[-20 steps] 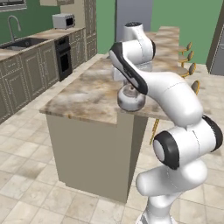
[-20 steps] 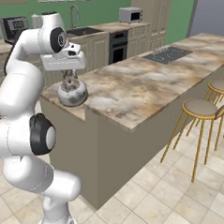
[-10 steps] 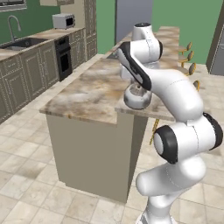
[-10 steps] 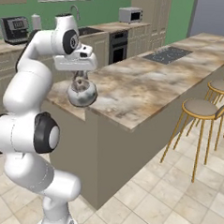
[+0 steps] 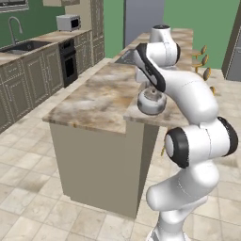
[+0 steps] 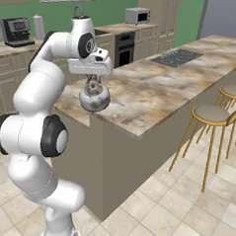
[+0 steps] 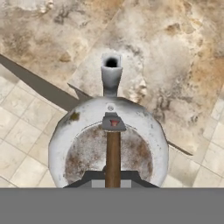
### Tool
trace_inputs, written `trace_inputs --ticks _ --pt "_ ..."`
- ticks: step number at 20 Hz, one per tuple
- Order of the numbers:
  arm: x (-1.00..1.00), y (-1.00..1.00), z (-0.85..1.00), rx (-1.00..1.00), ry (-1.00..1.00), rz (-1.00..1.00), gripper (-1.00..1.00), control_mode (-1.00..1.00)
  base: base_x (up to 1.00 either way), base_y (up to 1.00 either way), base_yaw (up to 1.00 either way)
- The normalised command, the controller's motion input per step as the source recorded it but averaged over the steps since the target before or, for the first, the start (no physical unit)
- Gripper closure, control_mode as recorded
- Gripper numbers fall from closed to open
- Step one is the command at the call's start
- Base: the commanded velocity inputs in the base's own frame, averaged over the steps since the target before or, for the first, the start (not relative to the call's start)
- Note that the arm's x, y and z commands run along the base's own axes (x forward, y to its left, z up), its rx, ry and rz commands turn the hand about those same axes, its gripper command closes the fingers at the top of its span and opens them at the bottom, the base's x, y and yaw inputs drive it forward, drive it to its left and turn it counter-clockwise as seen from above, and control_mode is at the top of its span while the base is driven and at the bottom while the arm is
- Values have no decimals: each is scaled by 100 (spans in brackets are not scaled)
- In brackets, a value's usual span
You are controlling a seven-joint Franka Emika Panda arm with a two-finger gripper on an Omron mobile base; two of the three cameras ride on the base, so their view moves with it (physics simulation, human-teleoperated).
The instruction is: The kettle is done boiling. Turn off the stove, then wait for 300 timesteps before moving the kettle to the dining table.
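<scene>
1. Above the near end of the marble counters, the gripper point(image 6: 94, 79) grasps the kettle point(image 6: 94, 97) by its thin handle point(image 7: 113, 159); the kettle hangs directly under the hand.
2. From the left base view, the kettle point(image 5: 151, 100) appears over the near corner of the dining table point(image 5: 181, 115), the raised slab, just beside its edge with the lower island top point(image 5: 89, 101). Whether its base touches the slab or hangs just clear cannot be told.
3. From the hand view, the kettle point(image 7: 109, 138) is seen from above: spout point(image 7: 111, 72) pointing away toward the top of the picture, handle running down the centre to the bottom edge. Marble lies beyond the spout; floor tiles point(image 7: 19, 131) show to the left and at the right edge.
4. The stove point(image 6: 176, 58) lies flat in the island top, well apart from the kettle, toward the far end.
5. Round metal-legged stools point(image 6: 211, 114) stand along the dining table's outer side.
6. Background, back wall counter: coffee machine point(image 6: 15, 31), microwave point(image 6: 136, 15), wall oven point(image 6: 125, 45), and a sink point(image 5: 26, 45) with faucet.
</scene>
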Motion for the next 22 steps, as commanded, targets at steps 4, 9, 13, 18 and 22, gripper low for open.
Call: trace_inputs --ticks 4,9,13,18,22 --pt "36 -17 0 1 0 -3 100 -100 0 0 0" --pt "32 -18 0 1 0 -2 100 -100 0 0 0" --pt "31 -17 0 0 0 -3 100 -100 0 0 0" --pt "28 -19 0 1 0 -3 100 -100 0 0 0" --pt "24 -17 -2 0 0 -2 100 -100 0 0 0"
